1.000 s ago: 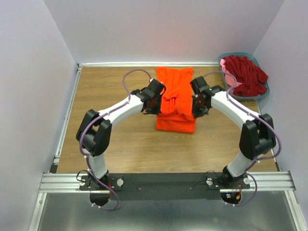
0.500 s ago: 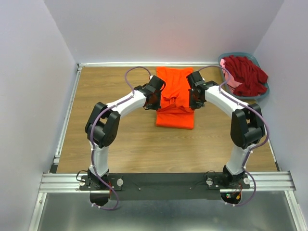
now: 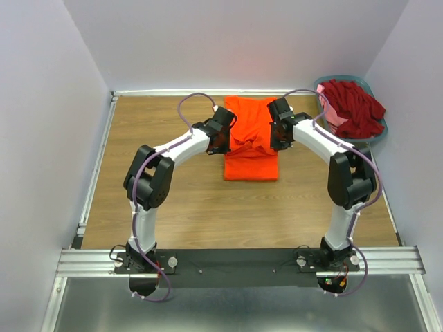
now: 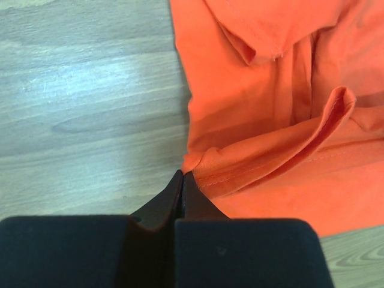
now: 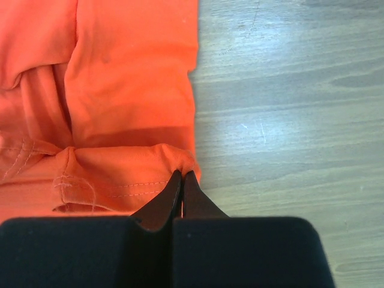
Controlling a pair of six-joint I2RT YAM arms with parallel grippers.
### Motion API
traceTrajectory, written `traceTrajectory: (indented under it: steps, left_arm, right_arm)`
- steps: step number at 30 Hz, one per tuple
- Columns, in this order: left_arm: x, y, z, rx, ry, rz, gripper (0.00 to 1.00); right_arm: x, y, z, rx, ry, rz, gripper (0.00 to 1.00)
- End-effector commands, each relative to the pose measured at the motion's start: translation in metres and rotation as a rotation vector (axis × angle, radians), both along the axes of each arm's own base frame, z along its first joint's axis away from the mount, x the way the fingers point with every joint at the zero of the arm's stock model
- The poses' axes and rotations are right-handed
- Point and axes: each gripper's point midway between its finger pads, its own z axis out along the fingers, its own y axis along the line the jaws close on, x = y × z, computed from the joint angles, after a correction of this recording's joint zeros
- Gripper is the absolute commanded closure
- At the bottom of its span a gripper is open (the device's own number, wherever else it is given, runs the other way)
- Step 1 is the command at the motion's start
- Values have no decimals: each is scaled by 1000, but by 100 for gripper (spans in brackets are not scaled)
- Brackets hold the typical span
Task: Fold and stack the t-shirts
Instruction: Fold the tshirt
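Note:
A bright orange t-shirt (image 3: 250, 135) lies on the wooden table at the middle back, partly folded, its near hem lifted over its far part. My left gripper (image 3: 227, 142) is shut on the hem's left corner (image 4: 191, 167). My right gripper (image 3: 275, 140) is shut on the hem's right corner (image 5: 187, 161). Both hold the hem just above the shirt. The orange shirt fills the right of the left wrist view (image 4: 270, 102) and the left of the right wrist view (image 5: 120, 78). A dark red t-shirt (image 3: 354, 107) is piled in the basket, with a pink one (image 3: 328, 111) under it.
The grey-blue plastic basket (image 3: 379, 133) stands at the back right corner. White walls close the table on the left, back and right. An aluminium rail (image 3: 90, 187) runs along the left edge. Bare wood (image 3: 159, 207) lies near and left of the shirt.
Both grippers have carried the orange shirt's near hem away from the arms' bases, toward the back of the table, so the fold has moved farther over the shirt.

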Motion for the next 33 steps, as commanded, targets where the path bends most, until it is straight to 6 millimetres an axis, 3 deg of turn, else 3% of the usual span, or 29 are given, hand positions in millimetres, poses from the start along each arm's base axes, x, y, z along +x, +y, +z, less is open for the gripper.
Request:
traceTrajectory:
  steps: [1, 11, 13, 15, 16, 18, 19, 23, 25, 27, 30, 31, 33]
  left_arm:
    - [15, 12, -12, 36, -23, 51, 100]
    - [19, 11, -19, 32, -39, 65, 100]
    - [18, 13, -20, 36, -39, 74, 97]
    - [17, 14, -19, 38, -35, 77, 88]
    - [17, 15, -13, 30, -44, 91, 73]
    - [14, 17, -7, 22, -55, 97, 55]
    - [14, 18, 5, 8, -75, 110, 39]
    - [0, 26, 29, -24, -93, 149, 19]
    - [-10, 24, 46, -67, -107, 151, 18]
    - [-25, 20, 44, -87, -89, 156, 21]
    - [-54, -5, 45, -122, -70, 105, 39]
    - [-60, -13, 44, -132, -68, 89, 51]
    - [-71, -34, 40, -159, -76, 49, 63]
  right_arm:
    - [15, -12, -8, -60, -24, -21, 99]
    - [20, -13, -23, -66, -17, -28, 99]
    - [20, -13, -24, -69, -16, -27, 95]
    - [21, -13, -18, -61, -27, -25, 87]
    - [22, -11, -14, -53, -34, -16, 77]
    - [23, -10, -2, -41, -57, -8, 66]
    - [23, -6, 11, -20, -81, 17, 58]
    - [15, 3, 37, 45, -118, 55, 50]
    - [4, 10, 44, 94, -119, 73, 50]
    - [-5, 17, 41, 128, -97, 98, 50]
    - [-22, 28, 26, 181, -50, 135, 57]
    - [-29, 30, 16, 190, -23, 135, 66]
    - [-33, 30, 7, 194, -5, 133, 72]
